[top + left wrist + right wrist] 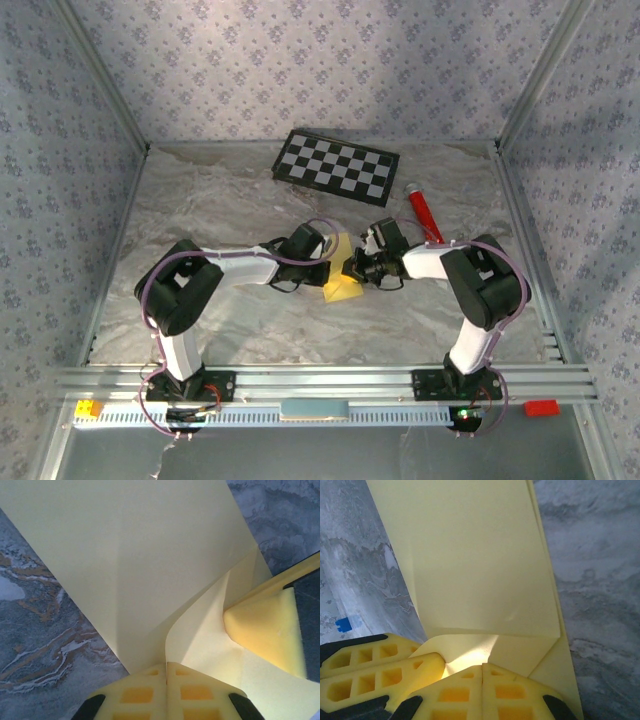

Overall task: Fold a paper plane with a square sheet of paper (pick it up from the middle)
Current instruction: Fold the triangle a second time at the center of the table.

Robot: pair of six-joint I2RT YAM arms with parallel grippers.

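Folding is partway along, as I am reading it from my station. The square sheet of paper (344, 284) is sitting in front of the checkerboard panel (337, 166), nearer the arm bases, caught between the two arms. I cannot tell whether its lower edge is touching the bench (230, 320). The red tube (422, 213) is lying just off the panel's right end, apart from the work.

The left end effector (166, 666) is pinching the paper, its fingers pressed together on the sheet with no gap showing. The right end effector (482, 668) is doing the same on its side, and in both wrist views the two are working almost tip to tip.

The paper is already carrying at least one sharp fold: the right wrist view is showing a doubled layer along the edge and a flap turning under near the fingers. It is not reading as a narrow pointed dart, though. I am judging that the nose folds and the lengthwise wing creases are waiting to be made.
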